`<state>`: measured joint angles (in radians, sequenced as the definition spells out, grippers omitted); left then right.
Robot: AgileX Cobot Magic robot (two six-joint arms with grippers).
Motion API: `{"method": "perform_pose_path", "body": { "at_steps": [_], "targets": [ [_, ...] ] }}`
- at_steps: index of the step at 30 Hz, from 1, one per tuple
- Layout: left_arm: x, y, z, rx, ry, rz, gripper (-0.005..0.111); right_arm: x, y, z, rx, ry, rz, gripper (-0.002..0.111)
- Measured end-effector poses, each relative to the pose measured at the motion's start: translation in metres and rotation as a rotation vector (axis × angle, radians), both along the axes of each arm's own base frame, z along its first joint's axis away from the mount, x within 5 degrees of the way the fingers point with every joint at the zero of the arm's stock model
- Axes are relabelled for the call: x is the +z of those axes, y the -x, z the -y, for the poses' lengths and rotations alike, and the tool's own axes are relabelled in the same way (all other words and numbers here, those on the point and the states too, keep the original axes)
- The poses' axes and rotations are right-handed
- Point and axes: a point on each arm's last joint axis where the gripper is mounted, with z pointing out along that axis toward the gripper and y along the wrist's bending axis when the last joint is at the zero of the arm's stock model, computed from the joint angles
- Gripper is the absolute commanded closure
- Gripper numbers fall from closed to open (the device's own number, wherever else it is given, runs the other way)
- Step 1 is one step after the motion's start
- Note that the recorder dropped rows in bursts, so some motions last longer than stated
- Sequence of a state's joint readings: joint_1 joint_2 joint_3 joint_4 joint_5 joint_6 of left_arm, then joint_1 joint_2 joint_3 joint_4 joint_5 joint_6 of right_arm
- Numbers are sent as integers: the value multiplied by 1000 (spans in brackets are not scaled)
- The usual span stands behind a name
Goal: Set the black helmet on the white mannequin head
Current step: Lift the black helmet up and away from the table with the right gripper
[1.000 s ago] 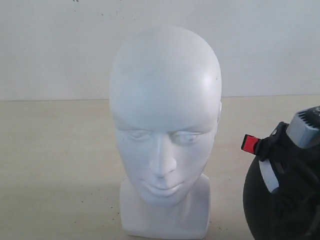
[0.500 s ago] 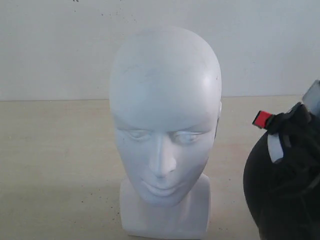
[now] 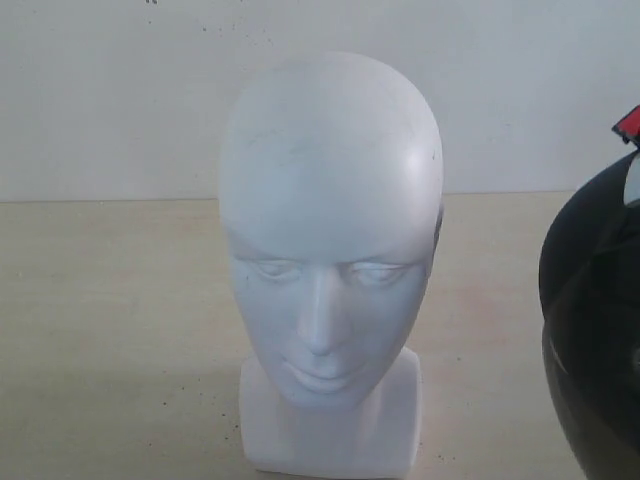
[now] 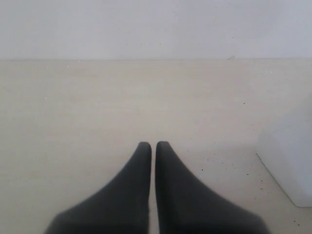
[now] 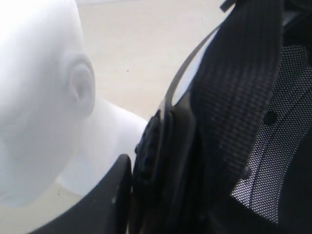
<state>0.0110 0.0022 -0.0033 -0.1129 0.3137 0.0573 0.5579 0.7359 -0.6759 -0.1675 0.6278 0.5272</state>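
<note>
The white mannequin head (image 3: 330, 250) stands upright at the middle of the table, face toward the exterior camera. The black helmet (image 3: 595, 300) hangs at the right edge of that view, lifted, its red strap buckle (image 3: 629, 123) at the top right. In the right wrist view my right gripper (image 5: 146, 161) is shut on the padded rim of the helmet (image 5: 234, 97); one finger (image 5: 119, 180) shows outside the rim, the other is hidden by lining. The head's ear side (image 5: 44, 97) is close beside it. My left gripper (image 4: 153, 145) is shut and holds nothing, low over the table.
The pale table (image 3: 110, 300) runs back to a white wall (image 3: 100, 90). A corner of the mannequin's blocky neck base (image 4: 287, 156) shows to one side of the left gripper. Neither arm shows in the exterior view.
The helmet has risen and shifted right in the exterior view. The red buckle climbed to the top right edge, and the right gripper's grey body has left the frame.
</note>
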Motion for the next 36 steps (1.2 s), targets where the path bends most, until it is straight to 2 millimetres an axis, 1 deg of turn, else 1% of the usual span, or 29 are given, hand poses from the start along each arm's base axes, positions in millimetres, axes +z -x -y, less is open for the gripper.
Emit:
{"method": "perform_pose_path", "body": {
  "at_steps": [6,11,15,23,27,34,36],
  "targets": [
    [0,0,0,0,0,0,102,10,-5,-1,-47,-101,92,108],
    [0,0,0,0,0,0,102,17,-11,6,-159,-152,164,108],
    [0,0,0,0,0,0,102,27,-14,6,-224,-267,241,108],
    [0,0,0,0,0,0,102,50,-7,-15,-59,-488,406,108],
    [0,0,0,0,0,0,102,54,-5,-18,-8,-482,444,108],
    [0,0,0,0,0,0,102,61,-4,-18,2,-474,482,108],
    [0,0,0,0,0,0,102,67,-4,-17,-1,-480,497,108]
  ]
}}
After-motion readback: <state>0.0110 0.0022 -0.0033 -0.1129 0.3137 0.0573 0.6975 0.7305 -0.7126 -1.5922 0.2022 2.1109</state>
